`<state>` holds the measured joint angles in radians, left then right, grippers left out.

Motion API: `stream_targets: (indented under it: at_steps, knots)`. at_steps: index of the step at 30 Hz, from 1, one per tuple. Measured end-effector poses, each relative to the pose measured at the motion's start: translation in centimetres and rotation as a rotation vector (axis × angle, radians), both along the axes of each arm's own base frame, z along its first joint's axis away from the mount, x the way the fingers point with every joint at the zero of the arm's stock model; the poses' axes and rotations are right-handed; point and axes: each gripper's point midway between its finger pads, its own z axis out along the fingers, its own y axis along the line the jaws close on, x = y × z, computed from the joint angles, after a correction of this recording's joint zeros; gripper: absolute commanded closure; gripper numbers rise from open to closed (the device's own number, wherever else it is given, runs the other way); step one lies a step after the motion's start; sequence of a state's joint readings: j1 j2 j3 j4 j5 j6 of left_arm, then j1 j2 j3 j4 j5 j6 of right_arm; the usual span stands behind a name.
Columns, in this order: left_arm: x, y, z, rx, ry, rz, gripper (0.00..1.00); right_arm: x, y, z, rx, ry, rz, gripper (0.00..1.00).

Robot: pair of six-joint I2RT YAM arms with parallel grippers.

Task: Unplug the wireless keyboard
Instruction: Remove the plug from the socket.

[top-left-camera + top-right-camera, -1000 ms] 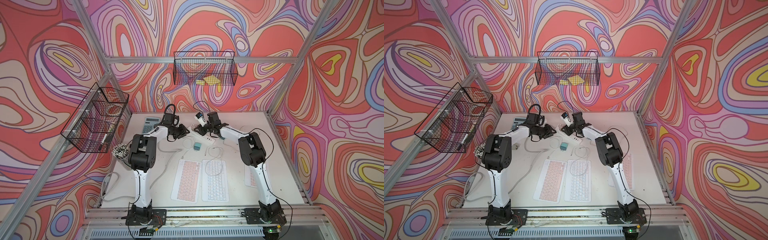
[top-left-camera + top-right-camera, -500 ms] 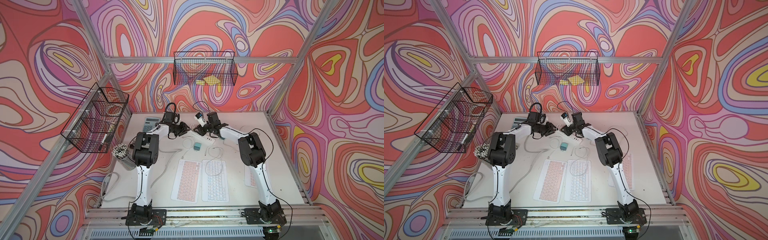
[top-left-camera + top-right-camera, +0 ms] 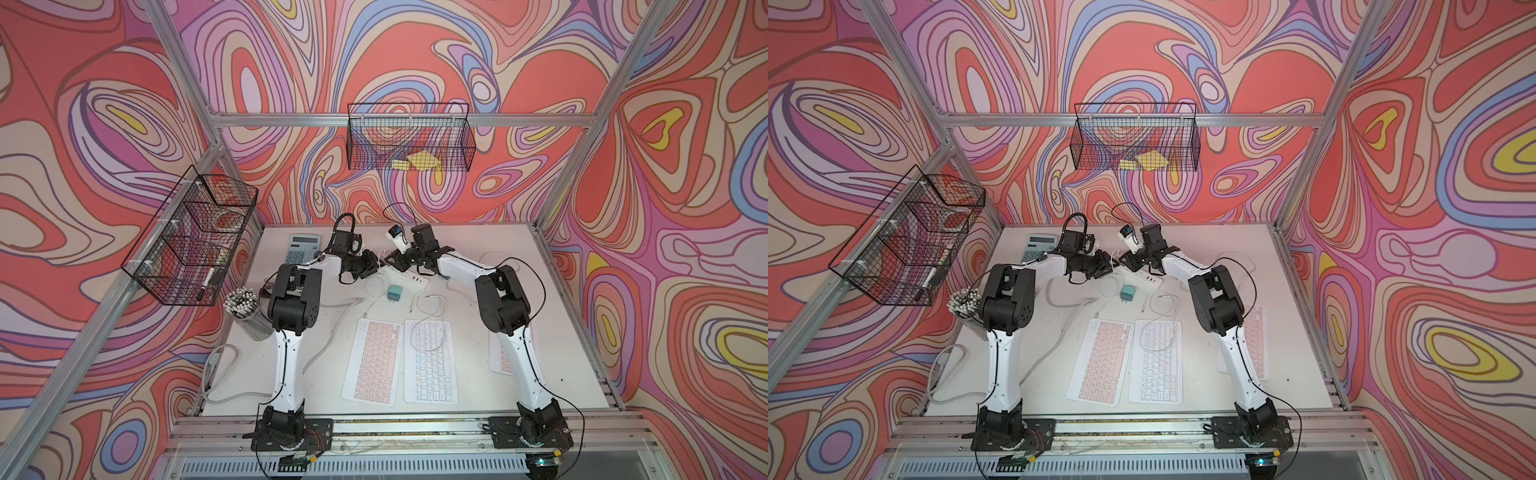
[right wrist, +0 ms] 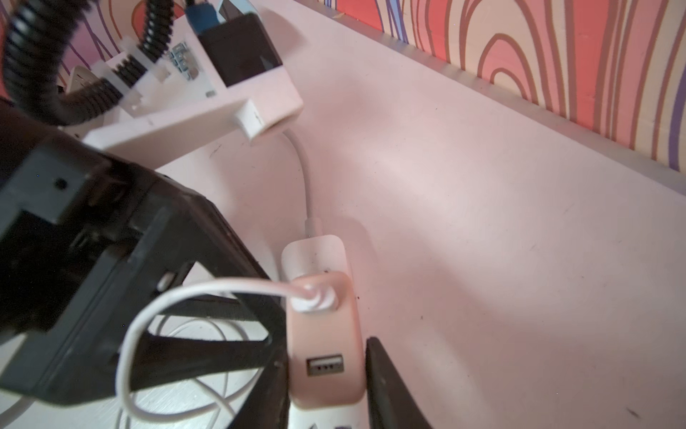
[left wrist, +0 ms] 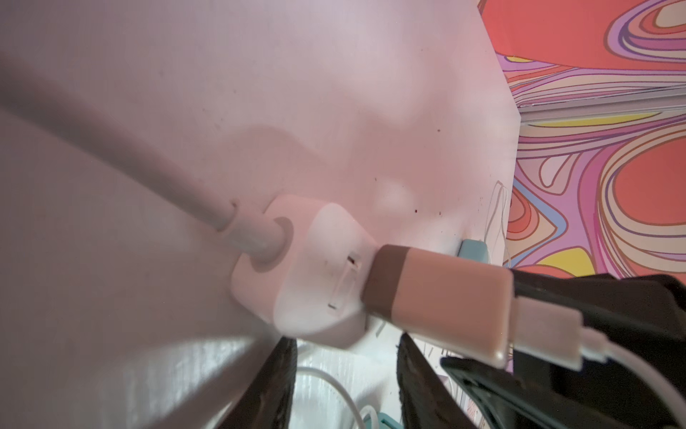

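the right gripper has its black jaws closed on the sides of the pink block-shaped usb charger, which is plugged into the long white plastic power strip. the left gripper has its jaws partly apart at the strip's cabled end; pinching or not, i can't tell. the flat pink wireless keyboard lies mid-table, well apart, beside a white keyboard.

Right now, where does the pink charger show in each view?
Both top views: cannot make it out.
Left wrist: pink charger, right of centre, plugged in.
Right wrist: bottom centre, cable on top.
Shared landmark: white strip.
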<state>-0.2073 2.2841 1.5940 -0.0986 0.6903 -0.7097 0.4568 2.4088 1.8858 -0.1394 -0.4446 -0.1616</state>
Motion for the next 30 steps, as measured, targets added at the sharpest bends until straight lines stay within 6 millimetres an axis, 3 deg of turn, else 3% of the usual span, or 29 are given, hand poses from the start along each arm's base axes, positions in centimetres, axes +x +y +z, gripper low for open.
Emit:
stream_targets:
  at_steps: [19,30]
  knots:
    - [1.3,-0.6,-0.7,0.042,0.028,0.007,0.66,1.1,0.2,0.4,-0.036,-0.078,-0.051,0.62]
    - [1.5,-0.3,-0.8,0.116,0.056,-0.001,0.66,1.4,0.2,0.1,-0.045,-0.105,-0.050,0.60]
